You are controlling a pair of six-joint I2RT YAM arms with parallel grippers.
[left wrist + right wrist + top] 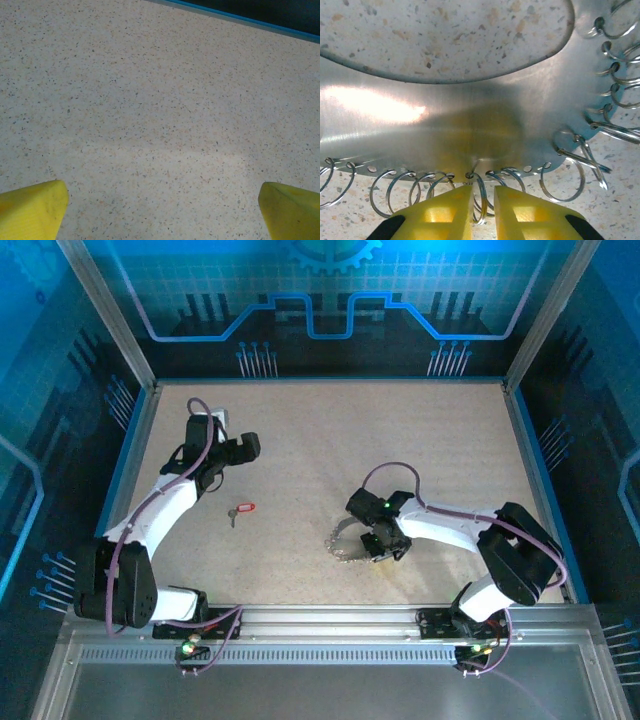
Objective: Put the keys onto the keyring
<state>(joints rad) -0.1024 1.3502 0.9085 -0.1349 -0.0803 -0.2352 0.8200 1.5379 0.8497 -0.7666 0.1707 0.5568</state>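
Nearest, low in the right wrist view, the right claw (482,200) has its yellow fingers (450,212) drawn almost together. One small split ring of the keyring (445,125) stands in the slit between them; whether they pinch it I cannot tell. From above, the keyring lies right of centre, under that claw. The key (240,510), red-tagged, lies left of centre, well apart. Further up left, the left claw (160,200) gapes wide over the speckled table (150,100).
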